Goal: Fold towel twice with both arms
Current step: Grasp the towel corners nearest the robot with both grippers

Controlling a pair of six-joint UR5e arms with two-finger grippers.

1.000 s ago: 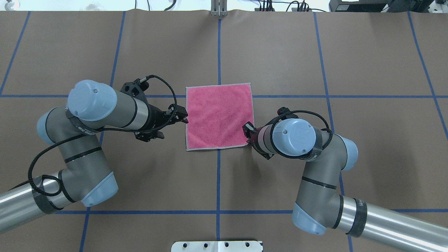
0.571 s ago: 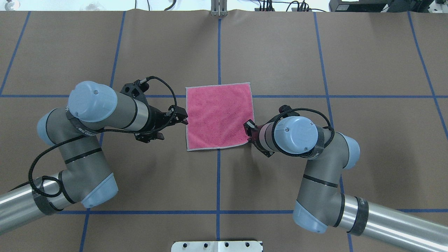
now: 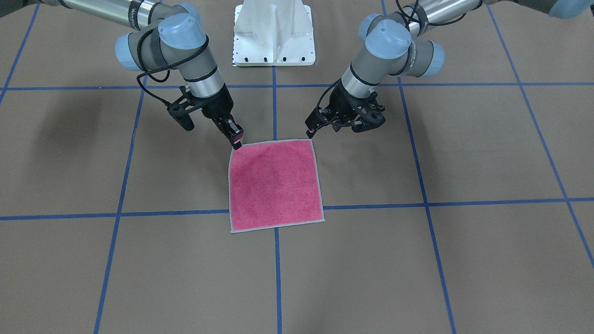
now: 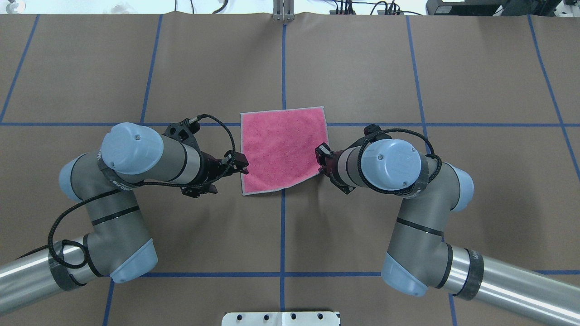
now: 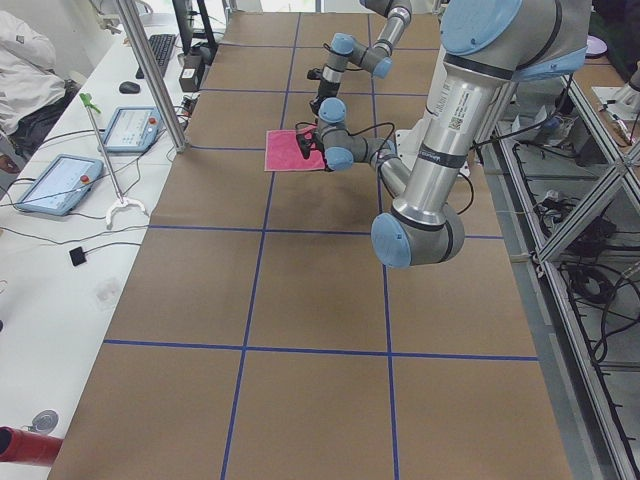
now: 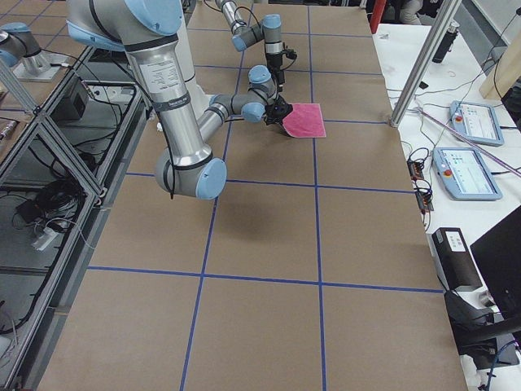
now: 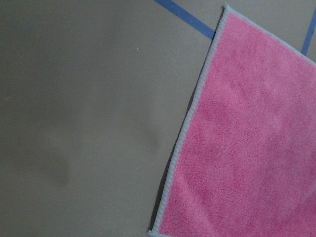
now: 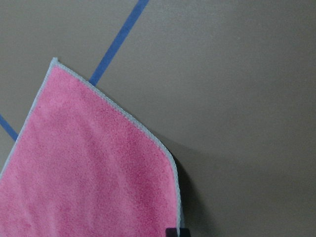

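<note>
The pink towel [image 4: 281,149] lies face up at the table's middle, also in the front view [image 3: 274,185]. My right gripper [image 4: 321,168] is shut on its near right corner, which is raised a little off the table. The right wrist view shows that corner of the towel [image 8: 98,173] lifted over its shadow, with one fingertip [image 8: 171,232] at the bottom edge. My left gripper [image 4: 243,166] is open just outside the near left corner, low over the table [image 3: 310,133]. The left wrist view shows the towel's left edge [image 7: 247,148] lying flat.
The white pedestal base [image 3: 274,32] stands at the robot's side of the table. Blue tape lines [image 4: 283,235] cross the brown table cover. In the side views, tablets [image 5: 60,180] and a metal post [image 6: 415,73] stand along the operators' desk.
My left gripper moved toward the robot, along the towel's left edge to its near left corner. My right gripper drew the near right corner up and inward, so the near edge now slants.
</note>
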